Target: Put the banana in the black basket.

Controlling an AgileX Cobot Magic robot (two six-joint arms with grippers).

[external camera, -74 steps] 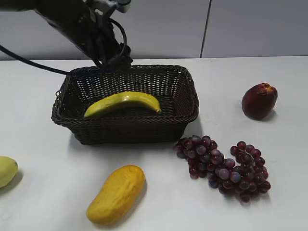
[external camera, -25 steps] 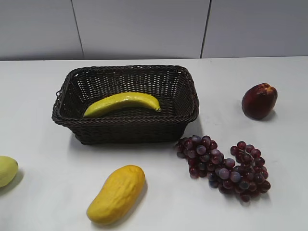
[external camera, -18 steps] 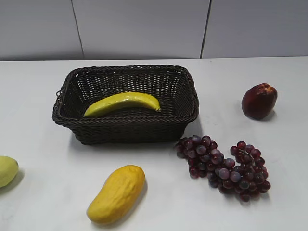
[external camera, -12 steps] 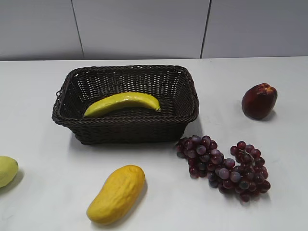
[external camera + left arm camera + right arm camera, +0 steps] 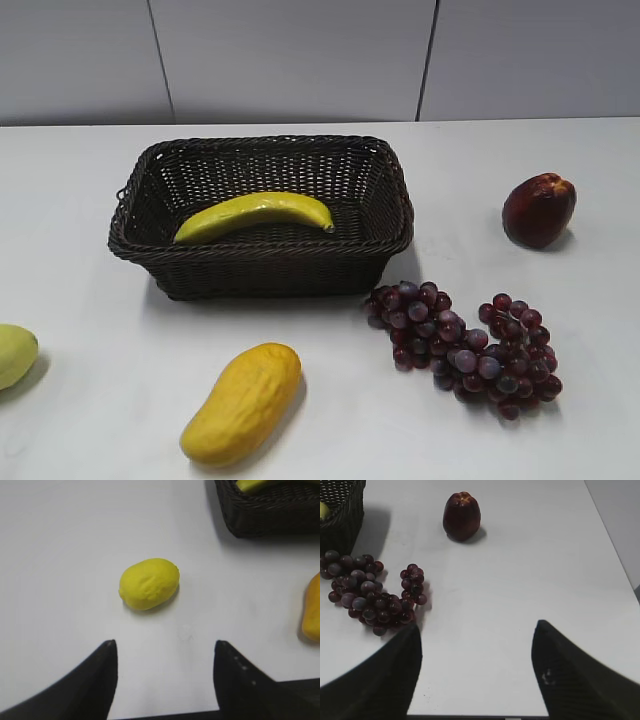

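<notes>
Banana (image 5: pixel 256 213) position: inside the black basket (image 5: pixel 262 262), lying lengthwise on the basket floor, curved side up, with its right tip near the right wall. The basket stands on the white table (image 5: pixel 330 420), toward the rear left of centre. My left hand (image 5: pixel 165 672) hangs over bare table with its two dark fingers spread wide and nothing between them; a rounded pale yellow fruit (image 5: pixel 149 583) lies on the table just beyond the fingertips, a corner of the basket shows at the upper right of that view, and the edge of the mango-like fruit (image 5: pixel 312 611) at the far right. My right hand (image 5: pixel 476 667) is likewise spread wide and holds nothing, over bare table. Ahead of it to the left lies a bunch of dark red grapes (image 5: pixel 370 592), close beside the basket's near right corner. A dark red apple-like fruit (image 5: pixel 462 516) stands farther off, well apart from the grapes. Neither hand appears in the exterior view.
</notes>
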